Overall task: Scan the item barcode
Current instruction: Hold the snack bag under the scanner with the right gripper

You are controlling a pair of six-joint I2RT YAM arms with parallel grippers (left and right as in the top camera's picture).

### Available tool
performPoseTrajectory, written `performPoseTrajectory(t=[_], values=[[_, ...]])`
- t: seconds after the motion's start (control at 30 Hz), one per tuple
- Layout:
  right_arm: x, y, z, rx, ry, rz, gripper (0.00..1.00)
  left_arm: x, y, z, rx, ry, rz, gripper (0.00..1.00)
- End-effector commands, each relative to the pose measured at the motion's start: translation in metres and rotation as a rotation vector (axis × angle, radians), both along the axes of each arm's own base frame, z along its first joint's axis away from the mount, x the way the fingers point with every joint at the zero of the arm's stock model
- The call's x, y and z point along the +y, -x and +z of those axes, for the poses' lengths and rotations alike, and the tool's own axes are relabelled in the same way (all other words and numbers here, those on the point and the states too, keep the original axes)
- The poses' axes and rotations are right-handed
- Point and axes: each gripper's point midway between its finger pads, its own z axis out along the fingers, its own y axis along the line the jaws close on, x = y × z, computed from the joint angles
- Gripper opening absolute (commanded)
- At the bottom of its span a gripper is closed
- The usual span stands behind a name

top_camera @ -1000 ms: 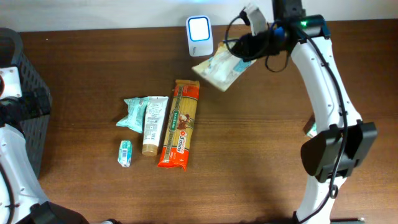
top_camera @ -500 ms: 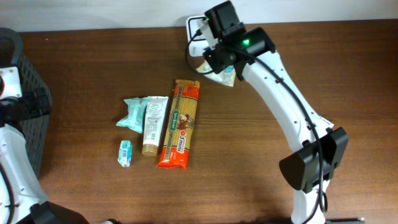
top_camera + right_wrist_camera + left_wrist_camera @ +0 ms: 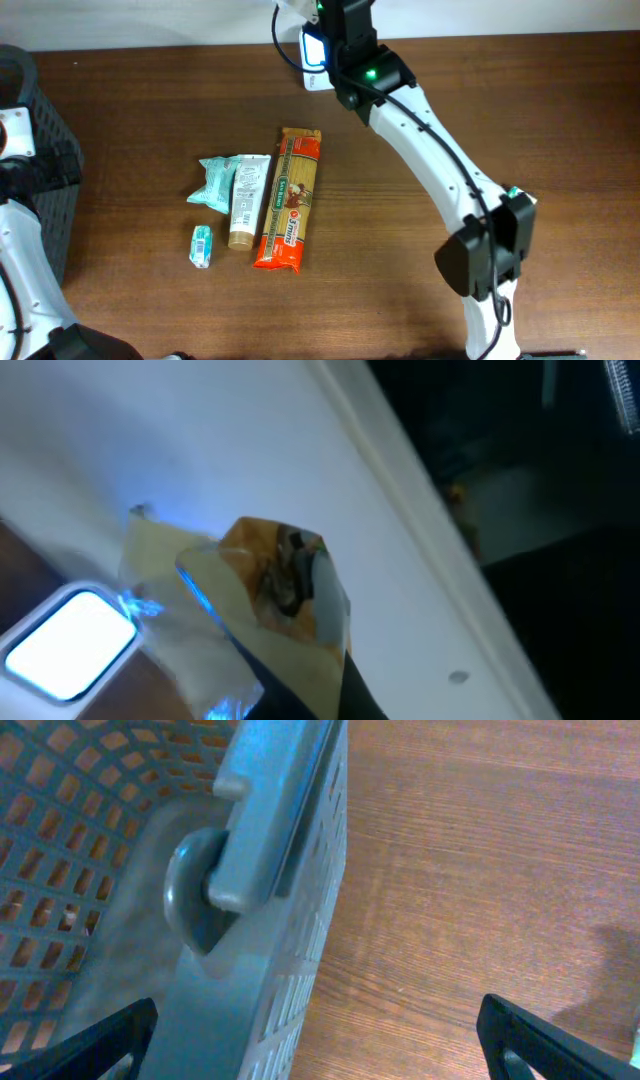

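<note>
At the table's 12 o'clock edge: right gripper (image 3: 310, 660) clamped on the crinkly packet (image 3: 270, 575), near the lit scanner (image 3: 65, 645). Barcode unseen; probably wants turning square to the window, held steady. Left gripper (image 3: 320, 1050) spread wide at 9 o'clock, over the basket (image 3: 90, 840).

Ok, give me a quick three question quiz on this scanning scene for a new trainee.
1. True or false: the right gripper has its jaws shut on a packet.
2. In the overhead view, what lies just to the picture's right of the tube? A mug; B pasta packet; C bottle.
3. Fill in: the left gripper hangs by the basket with its jaws ____.
Key: 1 true; 2 B; 3 open.
</note>
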Motion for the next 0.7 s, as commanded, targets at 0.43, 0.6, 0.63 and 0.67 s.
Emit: performPoseTrajectory(t=[0.43,0.6,0.63,0.67], values=[[-0.009,-0.038,-0.065,0.002,0.208,-0.105,0.04,0.000,-0.001,0.000,-0.005,0.009,-0.003,0.99],[-0.014,-0.038,-0.057,-0.022,0.195,-0.132,0.04,0.000,-0.001,0.000,-0.005,0.009,-0.003,0.99],[-0.015,-0.037,-0.053,-0.027,0.192,-0.137,0.04,0.000,-0.001,0.000,-0.005,0.009,-0.003,0.99],[-0.016,-0.036,-0.047,-0.034,0.188,-0.139,0.04,0.000,-0.001,0.000,-0.005,0.008,-0.003,0.99]])
